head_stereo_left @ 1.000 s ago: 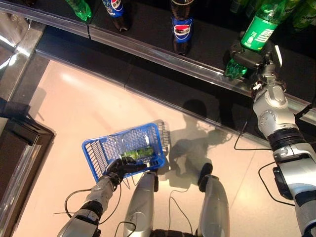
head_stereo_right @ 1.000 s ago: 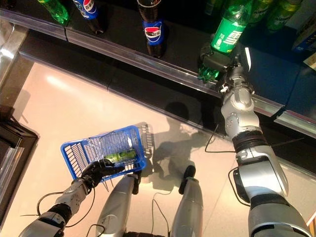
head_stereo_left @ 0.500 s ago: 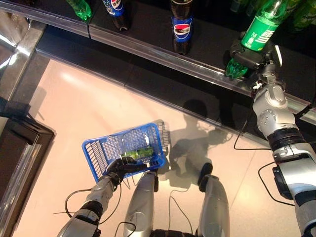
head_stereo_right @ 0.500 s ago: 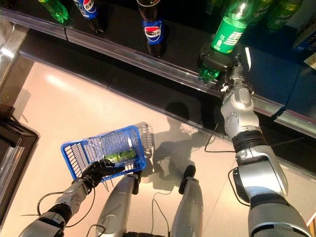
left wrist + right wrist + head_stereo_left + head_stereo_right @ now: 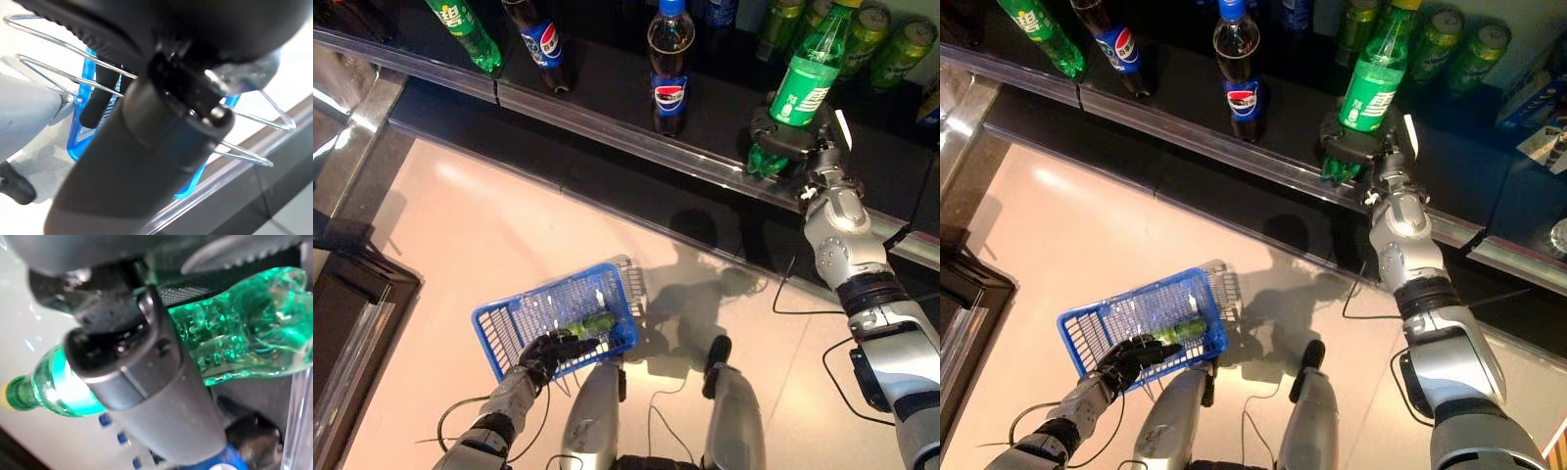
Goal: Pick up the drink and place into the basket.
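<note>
Now green bottle [image 5: 808,83] gripped in right hand [image 5: 785,139], over shelf edge [image 5: 636,129].

Both eye views: high, facing down, sharing blue wire basket [image 5: 558,318] and dark shelf [image 5: 1263,147]. Wrist views: very close along each hand.

Left hand [image 5: 146,147] grips basket [image 5: 83,127] handle.

Shelf rail [image 5: 636,122] sits just in front of green bottle [image 5: 808,78]; cola bottle [image 5: 669,64] well to its left. Floor [image 5: 489,225] open w/ room btwn shelf and basket [image 5: 514,318].
</note>
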{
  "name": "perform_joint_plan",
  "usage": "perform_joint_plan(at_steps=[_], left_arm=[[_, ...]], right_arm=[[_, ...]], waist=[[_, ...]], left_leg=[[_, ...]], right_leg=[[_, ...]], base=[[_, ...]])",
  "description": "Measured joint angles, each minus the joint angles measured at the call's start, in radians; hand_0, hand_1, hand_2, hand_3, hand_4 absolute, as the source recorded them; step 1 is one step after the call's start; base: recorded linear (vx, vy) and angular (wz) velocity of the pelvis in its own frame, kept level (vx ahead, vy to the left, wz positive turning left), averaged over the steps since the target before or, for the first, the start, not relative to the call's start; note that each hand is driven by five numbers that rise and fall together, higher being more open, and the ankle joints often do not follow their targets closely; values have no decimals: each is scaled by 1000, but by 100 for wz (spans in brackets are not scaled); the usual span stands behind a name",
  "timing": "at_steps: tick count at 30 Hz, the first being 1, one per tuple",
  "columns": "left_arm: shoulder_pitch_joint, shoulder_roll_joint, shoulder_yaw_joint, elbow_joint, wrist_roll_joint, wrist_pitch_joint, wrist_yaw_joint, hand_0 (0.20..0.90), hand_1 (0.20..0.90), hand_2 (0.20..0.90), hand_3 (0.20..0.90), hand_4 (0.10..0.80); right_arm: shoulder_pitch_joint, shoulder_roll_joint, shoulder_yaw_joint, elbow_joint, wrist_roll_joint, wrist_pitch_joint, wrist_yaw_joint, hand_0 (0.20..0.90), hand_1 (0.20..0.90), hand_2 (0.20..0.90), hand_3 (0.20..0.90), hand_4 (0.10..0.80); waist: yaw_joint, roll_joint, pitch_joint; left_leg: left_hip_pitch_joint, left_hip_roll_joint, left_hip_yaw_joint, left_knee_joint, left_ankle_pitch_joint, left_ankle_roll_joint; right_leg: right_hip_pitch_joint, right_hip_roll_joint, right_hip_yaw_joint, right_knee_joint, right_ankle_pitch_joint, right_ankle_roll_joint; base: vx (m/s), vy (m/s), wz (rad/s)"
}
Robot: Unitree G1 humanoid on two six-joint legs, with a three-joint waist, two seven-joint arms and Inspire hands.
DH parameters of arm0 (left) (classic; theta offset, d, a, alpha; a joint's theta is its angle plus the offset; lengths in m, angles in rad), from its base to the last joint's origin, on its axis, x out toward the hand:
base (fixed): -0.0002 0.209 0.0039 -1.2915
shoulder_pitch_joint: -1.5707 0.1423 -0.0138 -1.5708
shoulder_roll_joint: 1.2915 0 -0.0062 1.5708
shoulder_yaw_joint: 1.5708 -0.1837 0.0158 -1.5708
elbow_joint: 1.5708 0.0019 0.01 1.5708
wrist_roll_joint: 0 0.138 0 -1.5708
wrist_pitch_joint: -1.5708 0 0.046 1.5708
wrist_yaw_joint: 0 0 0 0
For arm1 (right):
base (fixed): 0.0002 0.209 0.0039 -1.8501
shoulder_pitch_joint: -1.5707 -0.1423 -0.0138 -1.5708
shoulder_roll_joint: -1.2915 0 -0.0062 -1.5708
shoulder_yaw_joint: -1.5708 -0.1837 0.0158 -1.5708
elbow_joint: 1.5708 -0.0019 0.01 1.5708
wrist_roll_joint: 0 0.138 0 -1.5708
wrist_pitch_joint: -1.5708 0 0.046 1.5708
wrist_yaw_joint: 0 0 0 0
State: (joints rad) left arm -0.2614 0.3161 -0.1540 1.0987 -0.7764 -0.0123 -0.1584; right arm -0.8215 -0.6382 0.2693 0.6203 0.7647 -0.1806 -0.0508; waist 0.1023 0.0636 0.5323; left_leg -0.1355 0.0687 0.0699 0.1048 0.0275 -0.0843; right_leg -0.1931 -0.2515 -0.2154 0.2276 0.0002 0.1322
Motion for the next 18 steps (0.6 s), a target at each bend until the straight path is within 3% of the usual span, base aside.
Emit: perform_joint_plan(at_steps=[7,10,18], left_arm=[[73,7,91,22,-31,73,-85,300,300,300,200,100],[107,27,93,21,-37,81,-141,300,300,300,200,100],[140,91,129,-25,-96,181,-231,300,300,300,200,100]], right_arm=[[153,-3,-72,-209,-20,40,8,300,300,300,200,100],[203,0,-73,-276,-20,40,13,300,300,300,200,100],[256,1,-110,-354,-23,45,27,300,300,300,200,100]], waist=[[5,-18,-43],[12,-44,-106],[15,-81,-163]], left_leg=[[149,-9,4,-123,19,15],[154,-11,5,-150,21,12],[189,-10,8,-178,25,11]], right_leg=[[245,10,-79,-247,71,26],[262,15,-82,-296,82,37],[303,17,-86,-312,83,38]], base=[[125,-18,20],[69,-4,8],[61,-21,6]])
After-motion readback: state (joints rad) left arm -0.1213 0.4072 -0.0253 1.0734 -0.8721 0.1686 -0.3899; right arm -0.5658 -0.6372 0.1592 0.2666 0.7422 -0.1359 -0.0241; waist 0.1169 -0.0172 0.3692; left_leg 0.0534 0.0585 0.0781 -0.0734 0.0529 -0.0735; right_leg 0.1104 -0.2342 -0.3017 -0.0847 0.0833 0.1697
